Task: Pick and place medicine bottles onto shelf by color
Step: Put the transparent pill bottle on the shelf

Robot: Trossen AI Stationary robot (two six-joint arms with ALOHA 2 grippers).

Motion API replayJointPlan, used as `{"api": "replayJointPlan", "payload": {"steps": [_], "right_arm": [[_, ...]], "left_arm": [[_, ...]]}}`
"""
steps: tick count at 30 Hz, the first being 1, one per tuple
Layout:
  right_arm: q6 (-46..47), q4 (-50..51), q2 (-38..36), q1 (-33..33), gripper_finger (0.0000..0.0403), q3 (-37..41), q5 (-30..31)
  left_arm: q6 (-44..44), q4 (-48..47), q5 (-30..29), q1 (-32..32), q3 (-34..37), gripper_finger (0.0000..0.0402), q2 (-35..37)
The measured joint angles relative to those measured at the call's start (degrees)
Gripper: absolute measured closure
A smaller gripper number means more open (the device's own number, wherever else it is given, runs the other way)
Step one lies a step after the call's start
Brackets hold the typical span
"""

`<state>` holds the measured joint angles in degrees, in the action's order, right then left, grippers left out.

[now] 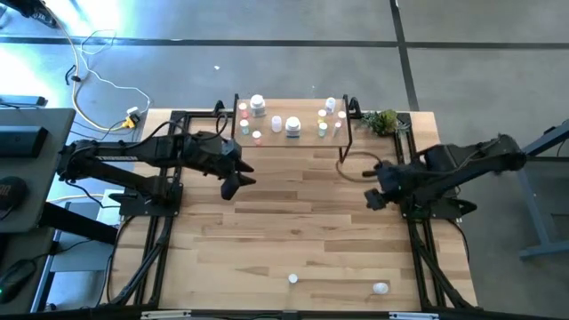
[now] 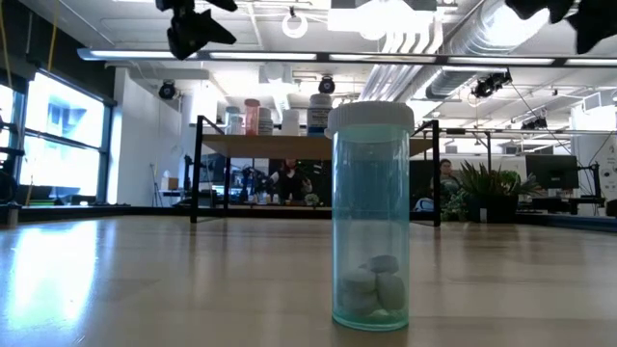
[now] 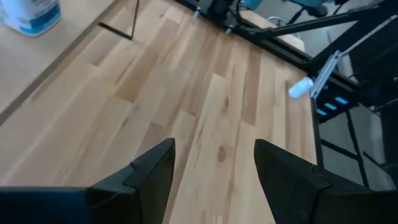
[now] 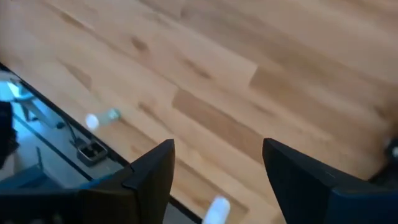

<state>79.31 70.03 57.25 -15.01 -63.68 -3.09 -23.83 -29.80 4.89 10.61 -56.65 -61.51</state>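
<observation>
- While both arms hang above the plank-patterned wooden tabletop (image 1: 302, 222), the left gripper (image 1: 233, 184) has its two dark, wedge-shaped fingers (image 3: 152, 174) spread wide, with only bare wood between them.
- The right gripper (image 1: 374, 197) is likewise released, its matte black fingers (image 4: 149, 171) parted over pale, grained boards and gripping nothing.
- The shelf (image 1: 293, 133), a light-wood board on thin black metal legs, stands at the far edge of the table and carries most of the medicine bottles (image 1: 292, 127), small white cylinders with pink, green or blue touches.
- One translucent teal bottle (image 2: 370, 217) with a white ribbed cap stands upright near the table's front edge, round white tablets at its bottom.
- Another bottle (image 1: 380, 287) lies on its side near the front edge, towards the right.
</observation>
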Motion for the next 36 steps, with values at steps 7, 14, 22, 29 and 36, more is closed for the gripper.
{"api": "replayJointPlan", "payload": {"steps": [7, 14, 22, 29, 36], "right_arm": [[5.14, -0.77, 4.68, -10.05, 0.0185, 0.03, -0.93], [11.77, -1.39, 10.39, -17.78, 0.0185, 0.07, -5.77], [19.11, -7.12, 16.09, -26.43, 0.0184, 0.09, -7.21], [25.02, -11.44, 20.19, -32.06, 0.0184, 0.11, -7.23], [30.00, -15.84, 24.01, -36.62, 0.0184, 0.11, -7.21]], "left_arm": [[0.24, 0.19, -0.13, -3.24, 0.03, 0.0190, 0.73], [0.39, 0.12, -0.15, -6.09, 0.03, 0.0190, 0.73], [0.10, 0.10, -0.15, -8.47, 0.03, 0.0190, 0.73], [0.02, 0.08, -0.15, -8.92, 0.03, 0.0190, 0.71], [0.00, 0.08, -0.15, -8.89, 0.03, 0.0190, 0.71]]}}
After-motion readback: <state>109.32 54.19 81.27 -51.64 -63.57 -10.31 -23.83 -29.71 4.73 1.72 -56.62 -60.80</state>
